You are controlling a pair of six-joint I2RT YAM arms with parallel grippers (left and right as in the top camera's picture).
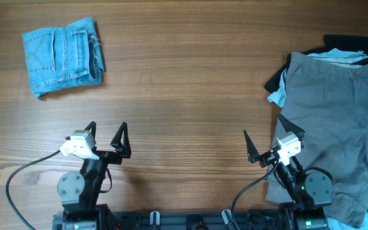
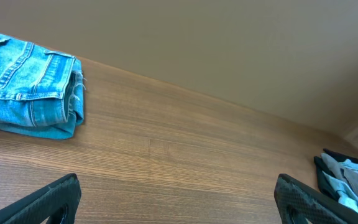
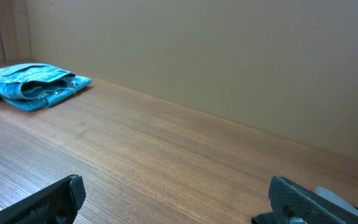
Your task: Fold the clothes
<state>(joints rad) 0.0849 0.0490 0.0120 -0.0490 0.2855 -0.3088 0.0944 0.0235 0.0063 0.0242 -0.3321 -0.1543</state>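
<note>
Grey shorts (image 1: 337, 121) lie spread on top of a pile at the table's right side, with black (image 1: 347, 42) and pale blue cloth showing under them. Folded light-blue denim shorts (image 1: 62, 54) lie at the far left; they also show in the left wrist view (image 2: 27, 84) and the right wrist view (image 3: 33, 84). My left gripper (image 1: 105, 131) is open and empty near the front edge, left of centre. My right gripper (image 1: 266, 137) is open and empty, its right finger at the grey shorts' left edge.
The wooden table (image 1: 184, 96) runs between the denim shorts and the pile. A plain wall (image 3: 229, 56) stands behind the table. The pile's edge shows at the right in the left wrist view (image 2: 350, 177).
</note>
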